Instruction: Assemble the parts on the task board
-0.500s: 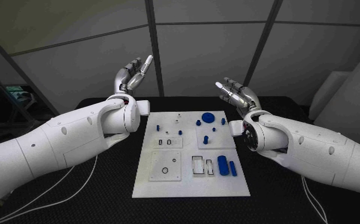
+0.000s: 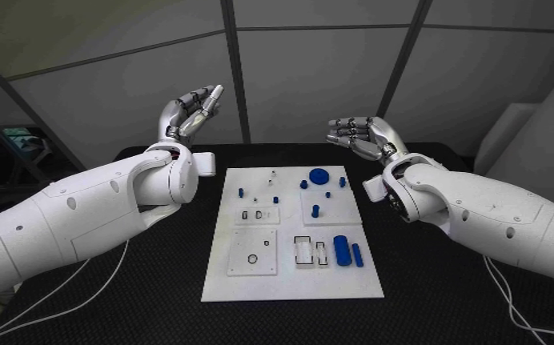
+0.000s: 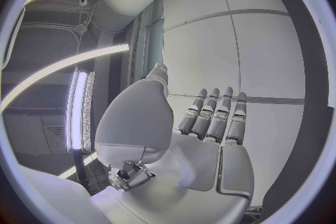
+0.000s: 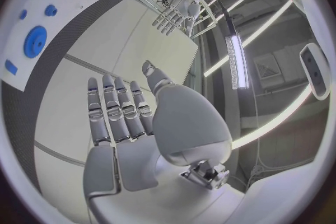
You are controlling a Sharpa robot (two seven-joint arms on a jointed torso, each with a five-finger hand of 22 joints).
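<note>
— Hands up? 
— Yes, left hand [image 2: 190,117] and right hand [image 2: 363,137] are raised, fingers apart, holding nothing.
— Blue parts [image 2: 341,249]? 
— On the white board [image 2: 231,281], middle of the black surface [image 2: 150,281].

White task board [image 2: 293,281] flat mid-table, small blue parts [image 2: 342,248] scattered on it
</note>
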